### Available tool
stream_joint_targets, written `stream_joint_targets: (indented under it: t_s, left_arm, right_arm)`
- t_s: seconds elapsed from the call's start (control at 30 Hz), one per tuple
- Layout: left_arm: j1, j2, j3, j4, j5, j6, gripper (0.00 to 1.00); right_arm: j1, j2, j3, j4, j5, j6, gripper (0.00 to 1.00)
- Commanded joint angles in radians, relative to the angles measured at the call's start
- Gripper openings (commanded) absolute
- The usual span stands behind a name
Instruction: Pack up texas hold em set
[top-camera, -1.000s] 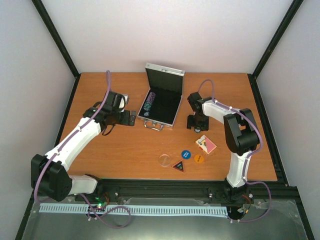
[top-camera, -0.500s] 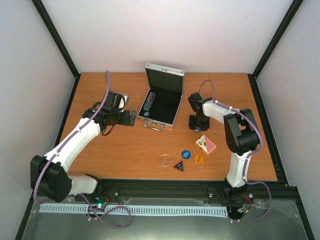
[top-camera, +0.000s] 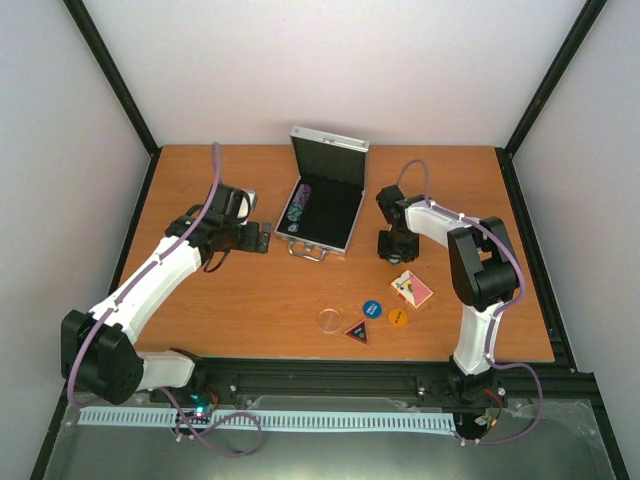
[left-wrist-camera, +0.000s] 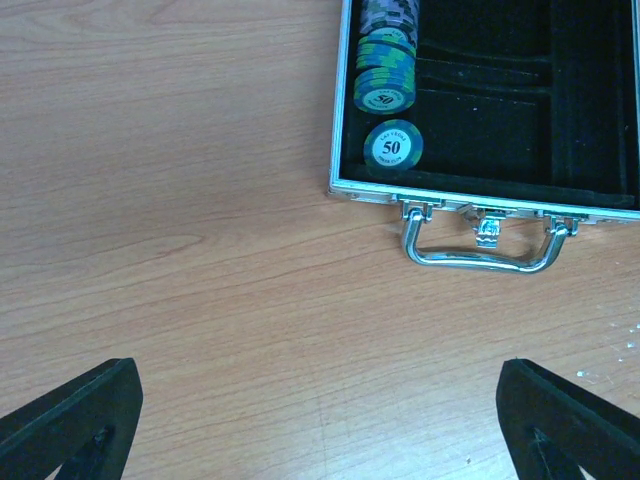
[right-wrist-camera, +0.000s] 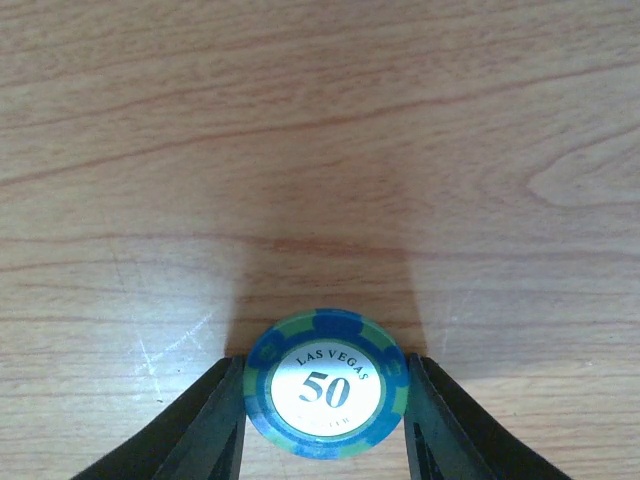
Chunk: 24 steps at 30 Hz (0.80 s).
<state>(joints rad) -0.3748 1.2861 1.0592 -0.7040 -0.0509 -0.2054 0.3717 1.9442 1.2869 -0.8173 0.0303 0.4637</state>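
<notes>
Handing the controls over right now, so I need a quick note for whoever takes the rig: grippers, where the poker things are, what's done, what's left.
Left gripper: jaws wide open, empty, over bare table left of the case.
Right gripper: jaws closed on a blue-green chip marked 50, right of the case.
Case: open, lid up, chips stacked along its left side.
Loose on the table, front right: card deck, blue disc, orange disc, clear disc, triangle button.
Left to do: pack the held chip, then those five, shut the lid.
</notes>
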Motion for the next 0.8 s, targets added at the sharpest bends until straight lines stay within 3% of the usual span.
stream_joint_targets:
  t_s: [0.0,0.17,0.53,0.77]
  left_arm:
    - [0.010,-0.024,0.004,0.003,-0.009,-0.011,1.00]
    - [0.010,-0.022,-0.001,0.012,-0.003,-0.016,1.00]
    - [0.010,-0.034,-0.020,0.017,0.002,-0.018,1.00]
    - [0.010,-0.034,-0.018,0.026,0.004,-0.018,1.00]
  right_arm:
    - [-0.002,0.014,-0.013,-0.007,-0.040,-0.014,0.18]
    - [0.001,-0.023,0.044,-0.040,-0.089,-0.016,0.03]
    - [0.008,-0.069,0.046,-0.019,-0.149,-0.010,0.03]
    - [0.032,-0.062,0.131,-0.018,-0.215,0.009,0.03]
